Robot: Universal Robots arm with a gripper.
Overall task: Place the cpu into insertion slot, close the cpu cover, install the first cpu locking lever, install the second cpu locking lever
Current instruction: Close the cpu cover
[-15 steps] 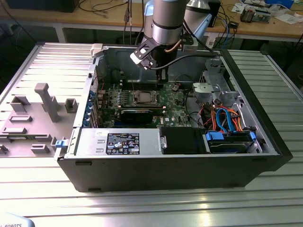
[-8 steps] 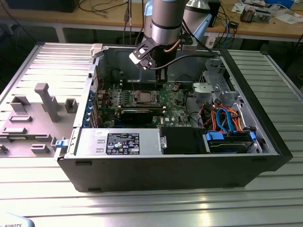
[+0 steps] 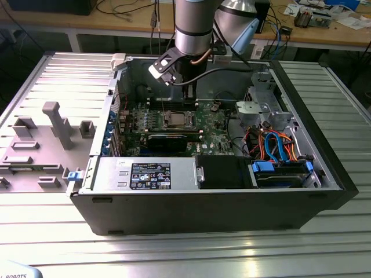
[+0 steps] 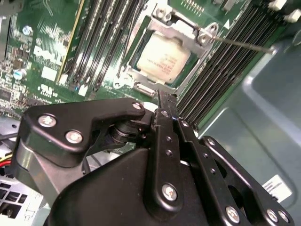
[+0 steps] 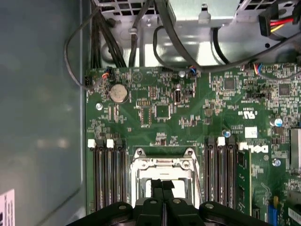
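cpu (image 4: 162,59) inside cpu cover (image 4: 184,33) window, between memory slots (image 4: 101,42).

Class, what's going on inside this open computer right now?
A robot arm holds its end effector just above the cpu inside the open computer case, fingers together and holding nothing. The cpu is already seated on the board, with the cpu cover seemingly down over it. One thin locking lever sticks out sideways, apparently unlatched.

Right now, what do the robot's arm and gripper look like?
The silver-grey cylindrical arm carries a black cable and a white-and-black box at its wrist. The matte black gripper has flat linked bars fastened with silver screws, tapering to narrow fingers.
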